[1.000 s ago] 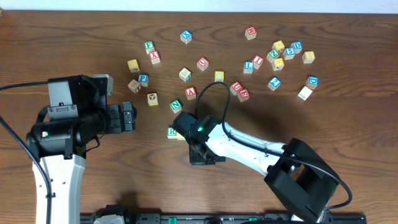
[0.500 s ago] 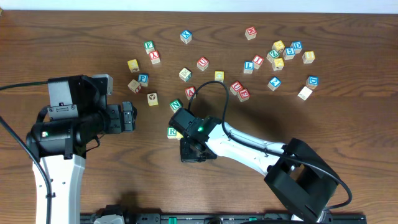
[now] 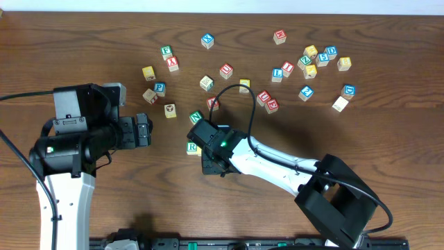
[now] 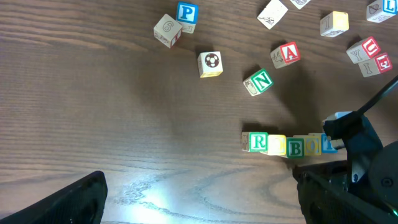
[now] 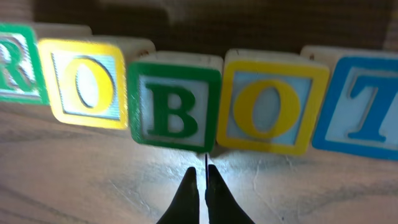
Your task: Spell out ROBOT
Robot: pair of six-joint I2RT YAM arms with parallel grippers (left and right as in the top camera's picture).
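ROBOT row (image 4: 289,145): five cubes side by side near the middle of the desk (image 3: 388,153), a little toward its near edge and left of centre.
Order: green R cube (image 5: 15,62), first yellow O cube (image 5: 84,84), green B cube (image 5: 174,109), second yellow O cube (image 5: 273,106), blue T cube (image 5: 367,106); the word reads correctly in the right wrist view.
Alignment: neighbours touch or nearly touch. The green B cube sits slightly forward of the cubes beside it, so the line is not quite straight (the left wrist view shows a faint bend too).
Right jaws: clenched to a single point, holding nothing. The fingertips (image 5: 186,196) aim at the seam between the green B cube and the second yellow O cube; whether they touch the cubes cannot be told.
Left jaws: released wide and empty, with one of the fingers (image 4: 78,202) at the lower left of the left wrist view, well apart from the row.
Loose cubes: a green N cube (image 4: 258,81) and a red A cube (image 4: 286,53) lie nearest, on the far side.
Step in hand: the spelling looks complete; this is probably a tidying nudge.
Next move: a light, straight push to square the green B cube, or a clean lift away; a sideways drag could scatter the row.
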